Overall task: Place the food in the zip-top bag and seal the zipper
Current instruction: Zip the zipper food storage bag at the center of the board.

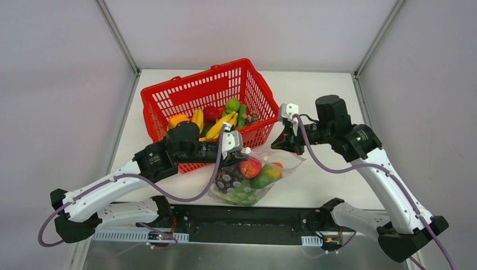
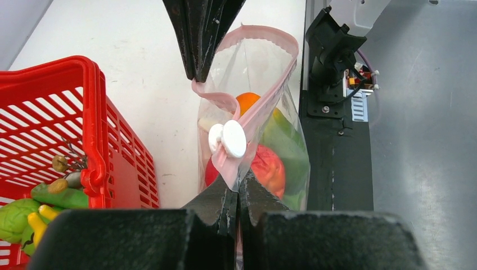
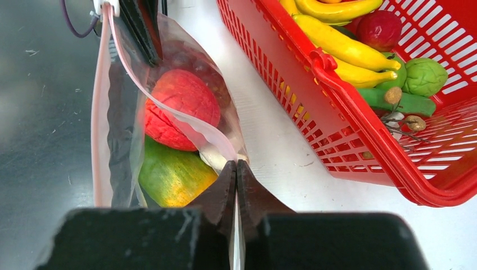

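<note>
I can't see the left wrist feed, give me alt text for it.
The left gripper, at the bottom, is shut on the pink zipper of the zip-top bag just beside its white slider, while the right gripper pinches one lip partway along, the mouth gaping between them. An orange and a red apple show inside; the red basket stands on the left.

White table (image 1: 304, 84) enclosed by plain grey walls (image 1: 56, 84); steel ledge (image 1: 225, 256) at front
</note>
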